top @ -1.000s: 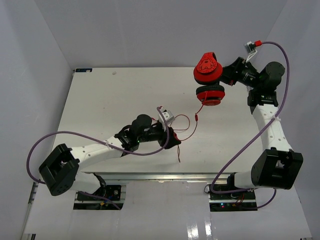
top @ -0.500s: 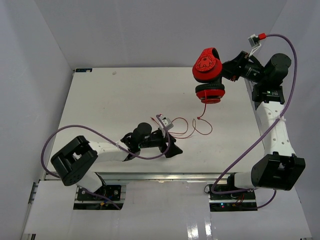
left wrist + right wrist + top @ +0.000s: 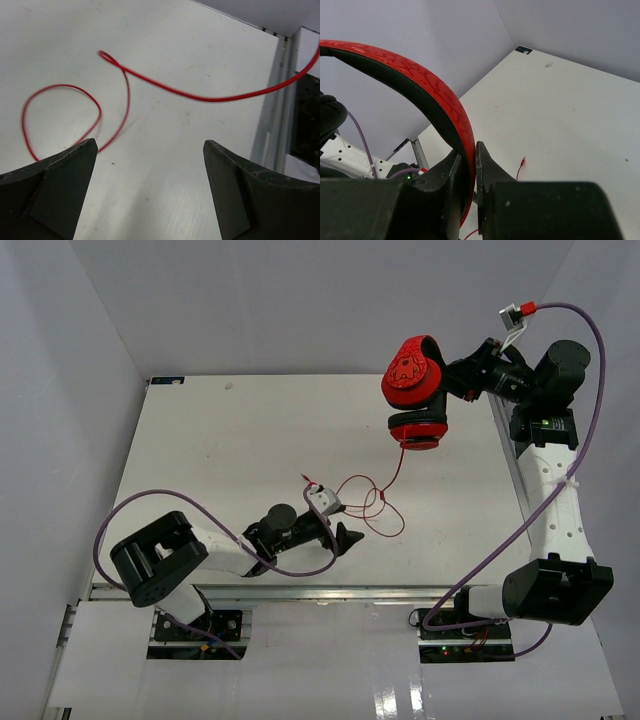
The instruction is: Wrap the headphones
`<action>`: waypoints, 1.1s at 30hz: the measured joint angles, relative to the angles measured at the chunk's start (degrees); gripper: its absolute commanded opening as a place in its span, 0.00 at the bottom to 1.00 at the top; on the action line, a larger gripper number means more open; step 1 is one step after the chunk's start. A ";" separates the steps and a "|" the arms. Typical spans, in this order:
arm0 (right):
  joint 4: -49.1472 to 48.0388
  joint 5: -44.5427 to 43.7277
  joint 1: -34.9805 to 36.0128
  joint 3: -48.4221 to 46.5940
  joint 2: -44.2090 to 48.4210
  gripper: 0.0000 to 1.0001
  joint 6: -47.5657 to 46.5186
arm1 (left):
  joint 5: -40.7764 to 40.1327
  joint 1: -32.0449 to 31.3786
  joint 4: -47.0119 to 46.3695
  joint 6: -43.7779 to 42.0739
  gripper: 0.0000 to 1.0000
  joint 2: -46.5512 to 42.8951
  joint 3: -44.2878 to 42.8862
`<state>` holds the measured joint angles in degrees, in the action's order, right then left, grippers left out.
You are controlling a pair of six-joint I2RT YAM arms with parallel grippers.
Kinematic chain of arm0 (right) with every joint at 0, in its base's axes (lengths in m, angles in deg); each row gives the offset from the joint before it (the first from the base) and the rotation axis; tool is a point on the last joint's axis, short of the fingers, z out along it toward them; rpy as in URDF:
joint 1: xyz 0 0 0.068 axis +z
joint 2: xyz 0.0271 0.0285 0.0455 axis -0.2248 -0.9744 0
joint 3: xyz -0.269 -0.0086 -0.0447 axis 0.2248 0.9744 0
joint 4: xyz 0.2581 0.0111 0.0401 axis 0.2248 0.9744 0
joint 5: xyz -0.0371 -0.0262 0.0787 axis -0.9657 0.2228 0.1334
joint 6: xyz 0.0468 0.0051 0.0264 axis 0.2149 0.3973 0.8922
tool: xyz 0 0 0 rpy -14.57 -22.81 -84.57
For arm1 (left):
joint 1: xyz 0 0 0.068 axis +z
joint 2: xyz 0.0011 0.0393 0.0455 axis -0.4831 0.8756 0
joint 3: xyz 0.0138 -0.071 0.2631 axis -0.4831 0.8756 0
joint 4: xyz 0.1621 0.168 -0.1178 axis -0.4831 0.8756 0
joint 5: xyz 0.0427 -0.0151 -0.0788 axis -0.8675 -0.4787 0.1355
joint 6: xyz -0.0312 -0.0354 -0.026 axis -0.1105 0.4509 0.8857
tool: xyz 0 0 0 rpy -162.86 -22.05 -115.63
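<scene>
White table point(image 3: 230, 440) in the foreground, with left gripper point(image 3: 150, 150) low over it, jaws spread wide and empty, just short of thin red cable point(image 3: 200, 98) lying in slack loops on the surface. Farther back, right gripper point(image 3: 468, 155) clamped on headband point(image 3: 420, 80), holding headphones point(image 3: 412, 375) aloft over the table's far right, ear cups point(image 3: 418, 427) clear of it. Judged barely begun: no turn of cable wound on yet, whole loose length left to gather and wrap.
</scene>
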<state>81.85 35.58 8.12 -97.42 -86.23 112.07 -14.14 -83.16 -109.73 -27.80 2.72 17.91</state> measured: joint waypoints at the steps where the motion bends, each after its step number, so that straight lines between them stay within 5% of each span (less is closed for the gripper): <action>1: -0.06 0.17 0.01 -0.08 0.01 0.08 0.38 | -1.49 -0.01 -2.17 -1.97 0.98 0.53 0.45; 9: -1.51 3.30 0.01 -0.78 0.12 0.08 4.59 | -6.57 0.06 -14.06 -10.98 0.98 12.82 -2.47; 17: -8.27 9.47 0.01 -0.97 3.26 0.08 6.97 | -4.28 1.41 -16.09 -16.76 0.98 14.14 -6.84; 29: -14.61 12.48 0.01 -0.99 5.06 0.08 12.95 | 4.07 3.06 -21.92 -10.89 0.75 26.02 -17.07; 33: -14.72 12.98 0.02 -1.07 5.42 0.08 13.55 | 9.35 3.33 -21.78 -8.71 0.78 27.38 -18.31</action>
<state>67.12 48.56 8.13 -98.49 -80.80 125.62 -4.79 -79.83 -131.51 -36.51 30.10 -0.39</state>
